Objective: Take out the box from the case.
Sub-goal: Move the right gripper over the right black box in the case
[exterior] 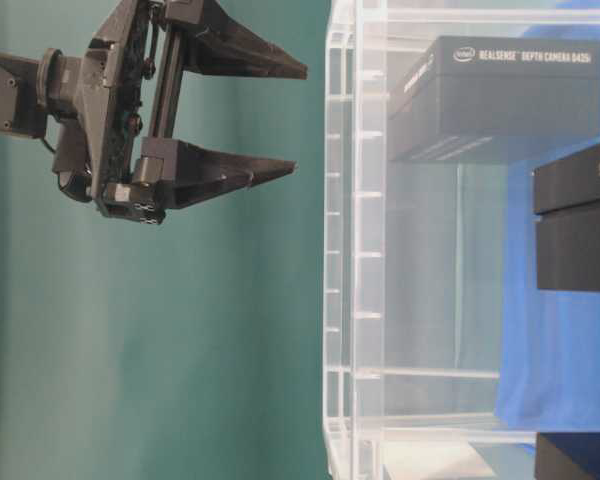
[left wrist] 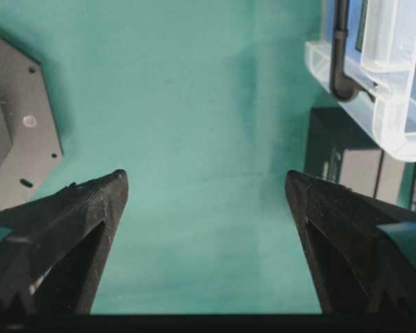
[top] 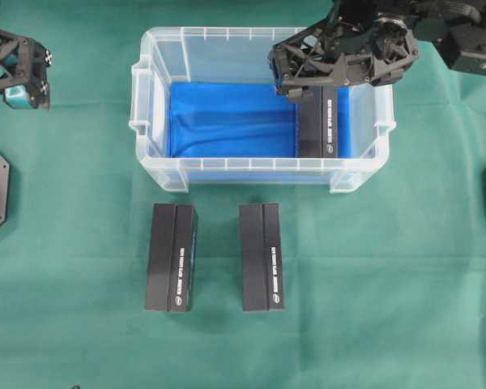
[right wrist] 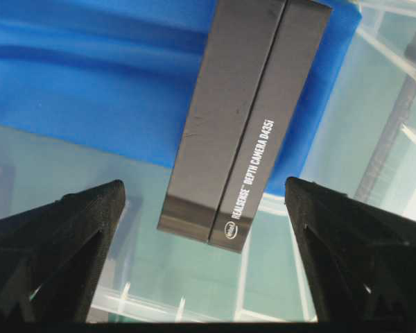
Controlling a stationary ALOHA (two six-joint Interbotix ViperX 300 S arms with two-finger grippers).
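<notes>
Long black rectangular cardboard box (top: 319, 121) lying flat on blue cloth (top: 227, 117) at 3 o'clock inside clear translucent plastic case (top: 158, 105). Right end effector (top: 296, 91) hovering over box's far end, released, gripping nothing. Left end effector (exterior: 280, 120) at 9 o'clock, released. Two matching black boxes (top: 172, 257) (top: 262, 256) on green table (top: 389, 284) at 6 o'clock.

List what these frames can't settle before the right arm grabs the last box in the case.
- Box far end: overhead, right gripper covers it.
- Fingertip height above the box: no view shows it.
- Left gripper: overhead, cut by the frame edge.
- Two outside boxes: small print too small overhead.
- Case: table-level, cut off on the right.
</notes>
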